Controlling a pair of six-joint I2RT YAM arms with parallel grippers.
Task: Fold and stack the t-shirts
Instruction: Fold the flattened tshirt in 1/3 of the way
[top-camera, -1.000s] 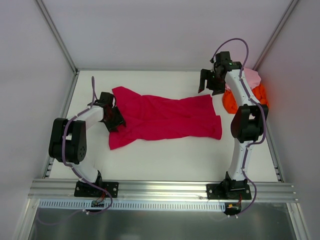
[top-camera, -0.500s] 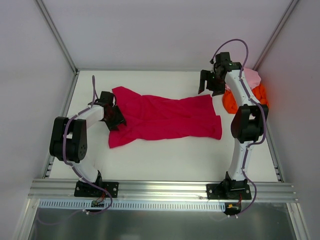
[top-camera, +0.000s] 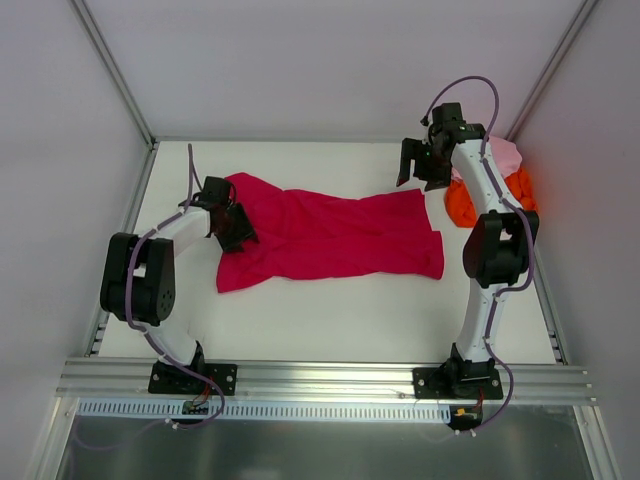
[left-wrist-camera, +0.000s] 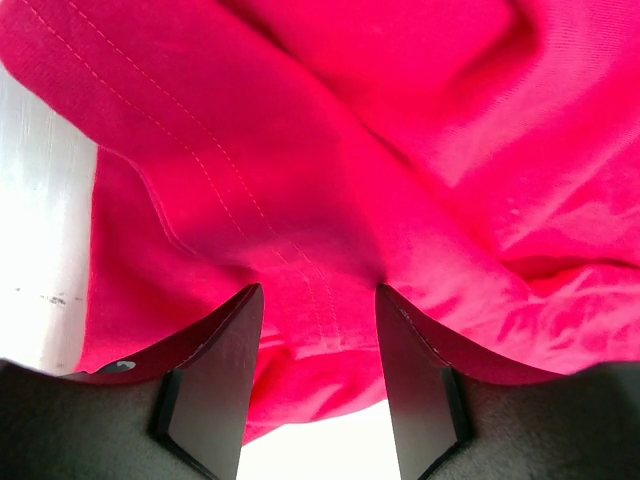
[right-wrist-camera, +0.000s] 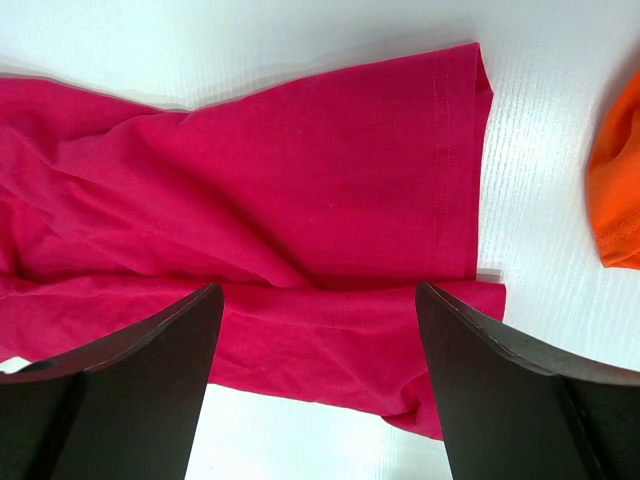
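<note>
The crimson-magenta t-shirt (top-camera: 330, 235) lies spread, wrinkled, across the middle of the table. My left gripper (top-camera: 233, 224) is low over its left end. In the left wrist view its jaws (left-wrist-camera: 320, 300) are open, with a stitched fold of the shirt (left-wrist-camera: 400, 150) lying between the fingers. My right gripper (top-camera: 417, 165) hovers open and empty above the shirt's far right corner; the right wrist view (right-wrist-camera: 318, 300) shows the shirt's hemmed end (right-wrist-camera: 300, 180) below it. The orange t-shirt (top-camera: 462, 205) and the pale pink t-shirt (top-camera: 503, 152) lie bunched at the far right.
White walls close in the table on the left, back and right. The orange cloth (right-wrist-camera: 615, 190) lies just right of the crimson shirt's end. An aluminium rail (top-camera: 320, 375) carrying the arm bases runs along the near edge.
My left gripper has shifted a little toward the far side along the shirt's left end, and the cloth there has moved slightly with it. The right arm has not moved.
</note>
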